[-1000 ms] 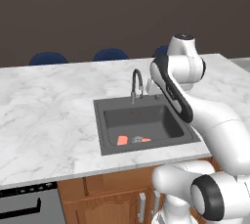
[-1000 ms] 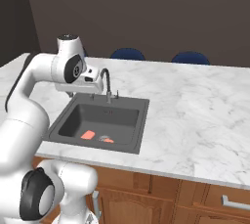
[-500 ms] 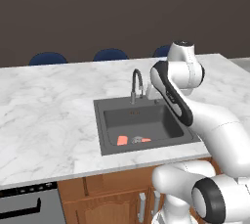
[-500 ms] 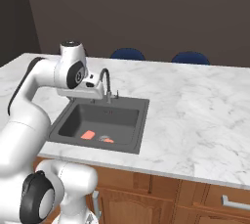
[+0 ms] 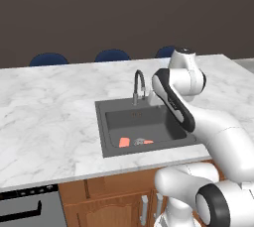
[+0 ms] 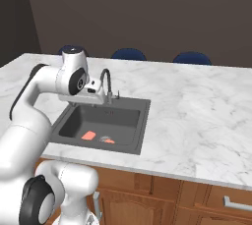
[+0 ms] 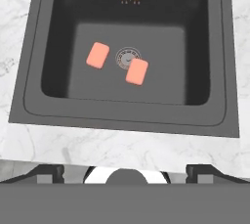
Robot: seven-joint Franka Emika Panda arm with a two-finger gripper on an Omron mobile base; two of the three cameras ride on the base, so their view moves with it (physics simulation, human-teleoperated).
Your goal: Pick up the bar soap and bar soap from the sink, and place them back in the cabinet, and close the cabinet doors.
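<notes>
Two bar soaps lie on the floor of the sink (image 5: pixel 106 122) as I read the left base view: one bar soap (image 5: pixel 124 142) sits left of the round drain strainer (image 5: pixel 138 141) and the other bar soap (image 5: pixel 148 142) just right of it, partly hidden by the front rim. My arm (image 5: pixel 173 99) reaches over the basin's right side beside the dark arched faucet (image 5: pixel 138 85), with the marble counter (image 5: pixel 49 117) all around and blue chair backs (image 5: pixel 112 55) beyond it. From the right base view, the same two pink bars rest low in the basin, and the hand hangs above the sink near the faucet; I cannot tell from here how wide the gripper (image 6: pixel 93 96) stands. Looking down the hand view, the sink lies straight below, the left soap apart from the strainer and the right one touching or overlapping its edge. The two dark finger tips (image 7: pixel 49 173) sit at opposite corners of the bottom edge, so I judge the gripper spread wide with nothing between the fingers. By my reckoning nothing is done yet: both bars remain to be lifted and carried to the cabinet, and the doors closed after that.
</notes>
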